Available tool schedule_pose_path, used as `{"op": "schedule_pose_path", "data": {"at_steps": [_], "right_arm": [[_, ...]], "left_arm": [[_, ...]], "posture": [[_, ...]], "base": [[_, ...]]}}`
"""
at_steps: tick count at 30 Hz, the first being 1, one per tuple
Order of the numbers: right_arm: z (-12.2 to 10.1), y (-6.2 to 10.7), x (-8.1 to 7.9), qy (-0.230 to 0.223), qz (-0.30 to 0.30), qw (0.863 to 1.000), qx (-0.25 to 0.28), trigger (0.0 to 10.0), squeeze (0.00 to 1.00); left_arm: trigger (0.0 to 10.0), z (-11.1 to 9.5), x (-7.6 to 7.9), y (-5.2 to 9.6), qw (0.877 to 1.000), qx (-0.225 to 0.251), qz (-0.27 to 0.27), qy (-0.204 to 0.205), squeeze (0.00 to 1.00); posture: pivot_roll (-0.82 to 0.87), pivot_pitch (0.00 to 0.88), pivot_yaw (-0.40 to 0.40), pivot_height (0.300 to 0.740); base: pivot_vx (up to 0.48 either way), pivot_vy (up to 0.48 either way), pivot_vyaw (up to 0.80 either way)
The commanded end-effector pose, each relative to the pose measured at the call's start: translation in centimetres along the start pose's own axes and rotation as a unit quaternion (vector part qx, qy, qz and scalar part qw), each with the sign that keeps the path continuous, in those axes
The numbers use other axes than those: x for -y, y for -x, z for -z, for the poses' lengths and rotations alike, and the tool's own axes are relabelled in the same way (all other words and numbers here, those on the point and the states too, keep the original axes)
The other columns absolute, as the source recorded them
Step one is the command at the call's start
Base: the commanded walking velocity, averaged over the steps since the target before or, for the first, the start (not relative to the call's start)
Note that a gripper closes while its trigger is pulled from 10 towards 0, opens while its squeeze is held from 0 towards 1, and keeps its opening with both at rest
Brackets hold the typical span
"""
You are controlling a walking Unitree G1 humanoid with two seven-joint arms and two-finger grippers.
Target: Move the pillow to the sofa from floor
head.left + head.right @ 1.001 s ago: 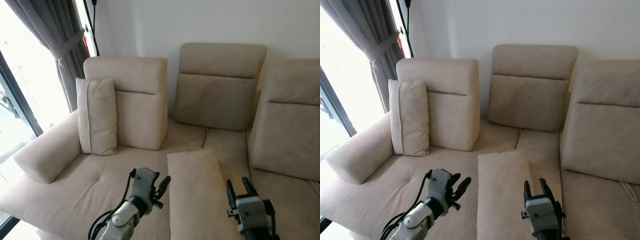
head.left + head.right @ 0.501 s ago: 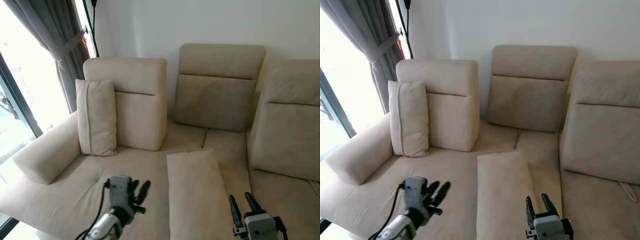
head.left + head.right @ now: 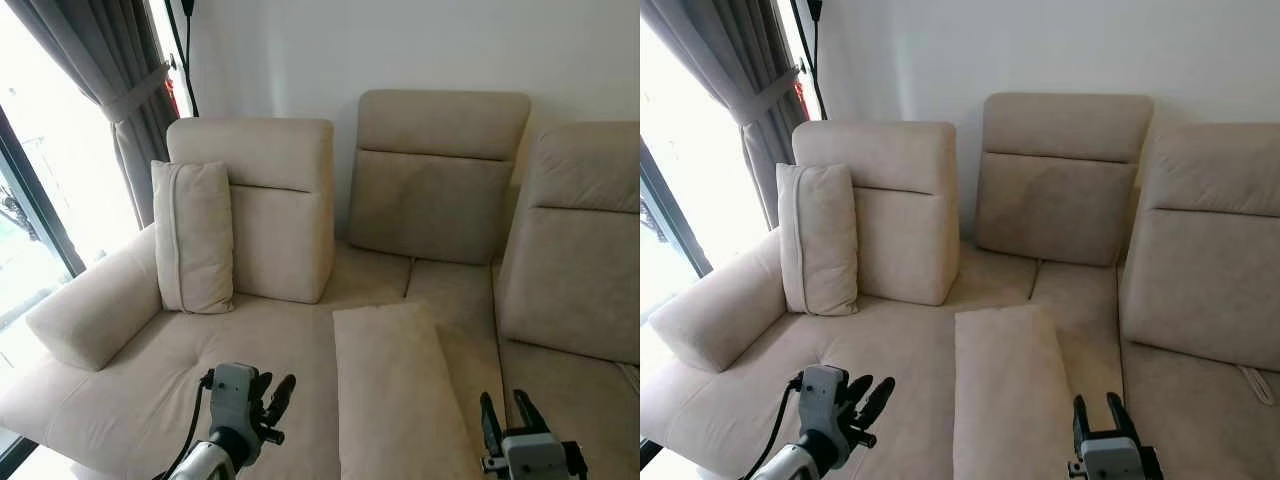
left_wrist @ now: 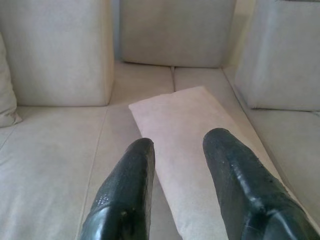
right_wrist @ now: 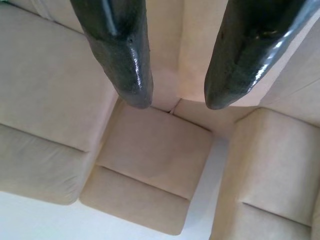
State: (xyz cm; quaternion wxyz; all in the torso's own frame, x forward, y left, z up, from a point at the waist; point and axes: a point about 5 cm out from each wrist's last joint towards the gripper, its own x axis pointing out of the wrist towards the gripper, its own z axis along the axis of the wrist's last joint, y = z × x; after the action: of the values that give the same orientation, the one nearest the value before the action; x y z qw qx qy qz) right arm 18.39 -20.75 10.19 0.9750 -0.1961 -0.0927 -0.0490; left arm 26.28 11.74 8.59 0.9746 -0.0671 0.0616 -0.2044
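Now both arms lowered, backed off. Pillow (image 3: 395, 390) flat on sofa (image 3: 150, 390), between left pincer (image 3: 268, 393) and right pincer (image 3: 508, 414); both open, empty. Task looks done.

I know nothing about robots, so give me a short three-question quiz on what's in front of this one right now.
1. True or false: the long pillow lies flat on the sofa seat.
2. What leans upright by the sofa's left armrest: A) a blanket, B) a second pillow, C) a bag?
3. Is the left hand or right hand holding anything?

Key: 1 true; 2 B; 3 no, both are open and empty.
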Motion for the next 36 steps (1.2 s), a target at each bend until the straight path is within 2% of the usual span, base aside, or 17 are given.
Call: {"op": "schedule_pose_path", "data": {"at_steps": [1,10,36], "right_arm": [[0.0,0.1,-0.3,-0.009,-0.009,1.0,0.003,10.0,0.0],[0.4,-0.1,-0.8,-0.012,-0.013,1.0,0.003,10.0,0.0],[1.3,-0.2,-0.9,-0.013,-0.015,1.0,-0.001,10.0,0.0]], "left_arm": [[10.0,0.2,-0.2,0.3,1.0,-0.004,-0.001,-0.003,0.0],[10.0,0.2,0.3,0.5,1.0,-0.006,0.009,-0.008,0.0],[10.0,0.6,0.8,0.6,1.0,-0.016,0.024,-0.01,0.0]], "posture": [[0.12,0.0,0.077,0.74],[0.12,0.0,0.076,0.74],[0.13,0.0,0.068,0.74]], "base": [[0.0,0.0,0.0],[0.0,0.0,0.0],[0.0,0.0,0.0]]}}
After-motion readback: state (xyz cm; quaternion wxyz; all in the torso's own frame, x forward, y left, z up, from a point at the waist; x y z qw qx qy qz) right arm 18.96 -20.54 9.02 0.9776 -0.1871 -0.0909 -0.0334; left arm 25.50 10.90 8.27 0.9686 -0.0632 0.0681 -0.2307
